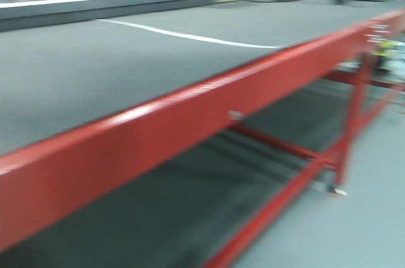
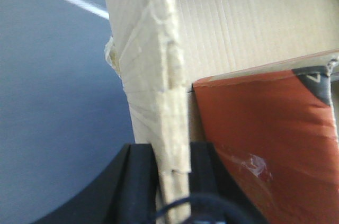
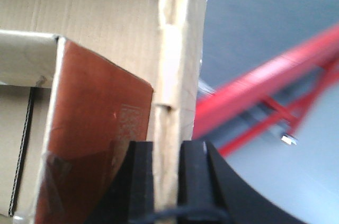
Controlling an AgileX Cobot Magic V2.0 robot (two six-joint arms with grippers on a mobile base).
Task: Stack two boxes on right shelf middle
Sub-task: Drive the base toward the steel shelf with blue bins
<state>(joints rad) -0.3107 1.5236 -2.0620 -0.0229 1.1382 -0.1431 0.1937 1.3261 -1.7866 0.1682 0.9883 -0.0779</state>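
- Though print shows on the red-faced box, none of it reads: a pale square patch in the rt wrist view is too blurred.
- In the lft wrist view the same box has a dark corner tab w/ a pale mark, also illegible.
- Plain brown corrugated, the large carton is cut off by the frame in both wrist views.
- Black fingers of the left gripper are pinched narrow on a frayed upright wall of the large carton.
- Likewise the right gripper is clamped tight on a carton wall.
- Inside the large carton, the red-faced box sits just beside each gripped wall — contact can't be told.
- Front view is blurred: red-framed table, grey top w/ white line; small rail labels unreadable.
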